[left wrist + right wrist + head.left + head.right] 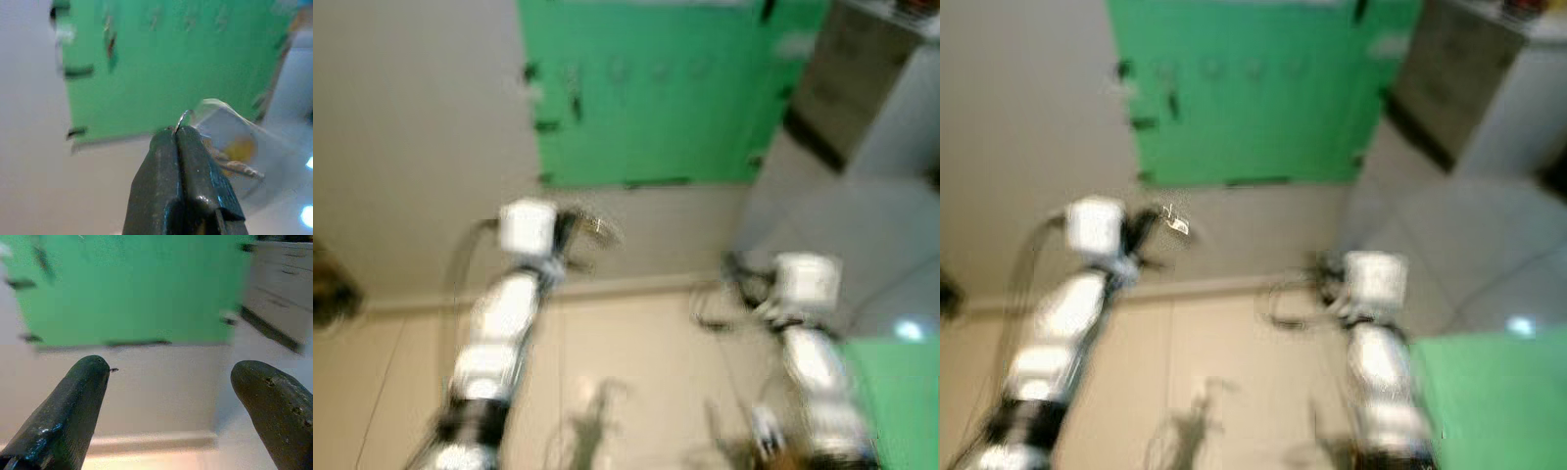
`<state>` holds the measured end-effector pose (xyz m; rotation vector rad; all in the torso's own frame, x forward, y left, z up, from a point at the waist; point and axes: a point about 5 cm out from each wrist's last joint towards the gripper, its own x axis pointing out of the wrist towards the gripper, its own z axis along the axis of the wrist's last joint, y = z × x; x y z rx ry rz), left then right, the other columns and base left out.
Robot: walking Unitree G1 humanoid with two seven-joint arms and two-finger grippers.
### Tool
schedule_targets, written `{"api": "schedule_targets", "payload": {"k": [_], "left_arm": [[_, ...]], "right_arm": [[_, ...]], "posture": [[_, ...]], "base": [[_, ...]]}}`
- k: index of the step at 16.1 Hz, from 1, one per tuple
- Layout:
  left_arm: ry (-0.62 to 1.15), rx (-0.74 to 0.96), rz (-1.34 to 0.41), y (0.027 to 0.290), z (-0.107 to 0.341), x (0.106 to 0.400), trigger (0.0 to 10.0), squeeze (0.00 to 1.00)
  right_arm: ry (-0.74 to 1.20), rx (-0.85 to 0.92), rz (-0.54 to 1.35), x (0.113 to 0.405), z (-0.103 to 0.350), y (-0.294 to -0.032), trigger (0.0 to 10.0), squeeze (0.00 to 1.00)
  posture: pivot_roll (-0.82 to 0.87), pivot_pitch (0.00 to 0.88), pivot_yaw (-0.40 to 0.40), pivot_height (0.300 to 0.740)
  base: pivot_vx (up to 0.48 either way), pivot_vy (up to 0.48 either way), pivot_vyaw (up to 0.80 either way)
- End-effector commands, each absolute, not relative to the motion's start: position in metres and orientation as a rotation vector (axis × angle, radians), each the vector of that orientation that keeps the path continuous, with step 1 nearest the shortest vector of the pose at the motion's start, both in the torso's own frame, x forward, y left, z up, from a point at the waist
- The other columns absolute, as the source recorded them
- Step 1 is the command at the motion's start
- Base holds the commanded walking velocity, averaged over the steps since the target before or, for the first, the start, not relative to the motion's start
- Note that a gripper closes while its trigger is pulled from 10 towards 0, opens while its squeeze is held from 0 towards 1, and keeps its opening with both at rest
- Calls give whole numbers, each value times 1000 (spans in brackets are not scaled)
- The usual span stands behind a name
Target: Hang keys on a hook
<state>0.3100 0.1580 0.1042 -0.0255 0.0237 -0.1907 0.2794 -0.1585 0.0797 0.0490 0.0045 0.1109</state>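
Note:
The picture is blurred by motion. My left gripper (177, 131) is shut on the thin wire ring of a bunch of keys (230, 156), which swings beside the fingertips; in the eye views the keys (1175, 224) blur in front of the left arm. A green sheet (656, 88) is taped to the wall ahead, with a row of small hooks (617, 69) across it. The keys hang well below the left-hand hooks. My right gripper (168, 382) is open and holds nothing, pointing at the wall under the sheet.
A skirting board (636, 286) runs along the foot of the pale wall above a tiled floor. A grey cabinet (862, 69) stands at the right. A second green patch (896, 401) lies at the lower right. A dark object (328, 294) sits at the left edge.

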Motion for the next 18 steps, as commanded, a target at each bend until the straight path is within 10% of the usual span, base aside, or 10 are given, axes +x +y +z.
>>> {"api": "schedule_targets", "payload": {"k": [1, 18], "left_arm": [[30, -36, -243, 142, 102, 310, 10000, 0], [42, 27, -272, 139, 101, 323, 10000, 0]], "right_arm": [[25, 18, 57, 274, 74, -178, 10000, 0], [41, 63, 106, 271, 71, -164, 10000, 0]], "posture": [[1, 0, -4, 740], [7, 0, -6, 740]], "base": [[480, 0, 0], [452, 0, 0]]}}
